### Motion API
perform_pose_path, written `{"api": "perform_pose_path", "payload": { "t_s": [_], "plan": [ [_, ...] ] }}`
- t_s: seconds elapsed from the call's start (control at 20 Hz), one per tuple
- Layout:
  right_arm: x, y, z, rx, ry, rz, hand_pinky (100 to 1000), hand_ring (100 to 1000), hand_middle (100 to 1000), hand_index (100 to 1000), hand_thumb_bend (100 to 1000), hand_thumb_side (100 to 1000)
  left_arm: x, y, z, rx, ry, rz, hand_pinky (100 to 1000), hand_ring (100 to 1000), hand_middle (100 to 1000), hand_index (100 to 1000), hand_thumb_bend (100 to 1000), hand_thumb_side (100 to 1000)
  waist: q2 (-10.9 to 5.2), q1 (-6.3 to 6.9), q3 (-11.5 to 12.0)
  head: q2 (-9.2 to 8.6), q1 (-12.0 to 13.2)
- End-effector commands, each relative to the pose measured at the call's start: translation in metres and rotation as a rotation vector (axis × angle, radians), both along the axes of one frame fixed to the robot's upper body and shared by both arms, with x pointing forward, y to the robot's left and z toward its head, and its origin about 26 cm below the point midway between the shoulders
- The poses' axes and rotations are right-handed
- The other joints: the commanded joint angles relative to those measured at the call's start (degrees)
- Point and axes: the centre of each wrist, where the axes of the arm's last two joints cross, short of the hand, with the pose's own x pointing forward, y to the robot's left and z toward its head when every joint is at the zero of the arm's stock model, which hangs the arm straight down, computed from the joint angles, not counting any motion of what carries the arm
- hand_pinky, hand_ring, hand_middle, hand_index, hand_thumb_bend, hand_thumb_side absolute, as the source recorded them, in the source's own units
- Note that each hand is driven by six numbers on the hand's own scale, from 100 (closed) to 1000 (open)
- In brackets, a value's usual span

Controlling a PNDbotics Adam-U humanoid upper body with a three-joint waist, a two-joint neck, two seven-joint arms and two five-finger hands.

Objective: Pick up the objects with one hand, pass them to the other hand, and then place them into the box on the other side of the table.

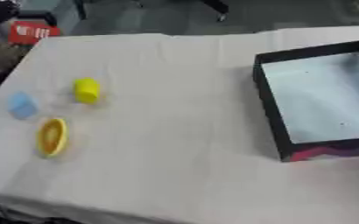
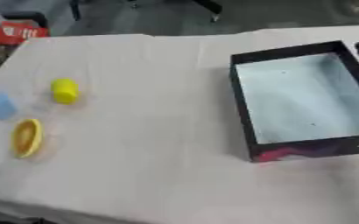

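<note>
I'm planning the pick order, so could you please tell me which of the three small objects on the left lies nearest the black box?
The bright yellow rounded block; the pale blue piece and the halved orange lie farther left of the black box.

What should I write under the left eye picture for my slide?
Three small things, a yellow piece, a pale blue piece and a halved orange, wait opposite the empty black box.
</note>
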Motion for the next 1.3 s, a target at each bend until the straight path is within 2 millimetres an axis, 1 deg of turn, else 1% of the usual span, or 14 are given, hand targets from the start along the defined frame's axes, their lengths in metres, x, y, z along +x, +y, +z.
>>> {"api": "perform_pose_path", "payload": {
  "t_s": [0.05,0.15,0.2,0.3,0.35,0.55,0.85,1.05,1.3],
  "plan": [
    [-0.003,-0.003,0.015,-0.036,-0.040,0.003,1000,1000,852,1000,167,390,0.000,0.025,0.020,0.138,0.083,0.004,898,909,810,864,569,405,-0.29,0.43,0.1,0.07,0.3],
    [-0.003,-0.003,0.016,-0.039,-0.045,0.003,1000,1000,851,1000,158,390,0.005,0.031,0.021,0.196,0.164,-0.008,900,913,814,866,636,349,-0.17,0.36,0.1,-0.02,0.5],
    [-0.003,-0.002,0.016,-0.040,-0.048,0.004,1000,1000,850,1000,158,390,0.008,0.034,0.023,0.220,0.201,-0.010,900,913,815,867,650,335,-0.11,0.31,0.1,-0.10,0.6],
    [-0.003,-0.002,0.017,-0.043,-0.054,0.007,1000,1000,849,1000,153,390,0.012,0.039,0.025,0.264,0.262,-0.008,902,917,818,871,708,275,0.05,0.19,0.2,-0.35,0.8],
    [-0.003,-0.001,0.018,-0.045,-0.058,0.009,1000,1000,849,1000,153,390,0.015,0.041,0.026,0.282,0.292,-0.007,904,918,820,871,719,258,0.15,0.10,0.1,-0.52,1.0],
    [-0.003,-0.001,0.018,-0.050,-0.068,0.011,1000,1000,845,1000,144,392,0.022,0.048,0.027,0.313,0.387,-0.006,913,926,826,876,733,215,0.49,-0.16,0.1,-1.28,1.6],
    [-0.003,-0.002,0.017,-0.063,-0.069,0.004,1000,1000,839,1000,141,394,0.025,0.058,0.028,0.350,0.507,-0.009,923,933,823,885,751,207,0.74,-0.24,0.2,-2.05,2.1],
    [-0.003,-0.002,0.016,-0.069,-0.069,0.002,1000,1000,838,1000,141,392,0.024,0.065,0.029,0.379,0.561,0.017,926,935,827,889,759,204,0.72,-0.22,0.3,-2.15,2.0],
    [-0.003,-0.002,0.016,-0.072,-0.069,-0.001,1000,1000,836,1000,140,392,0.023,0.075,0.024,0.396,0.630,0.073,931,936,831,888,751,167,0.77,-0.18,0.4,-2.04,1.9]
  ]
}}
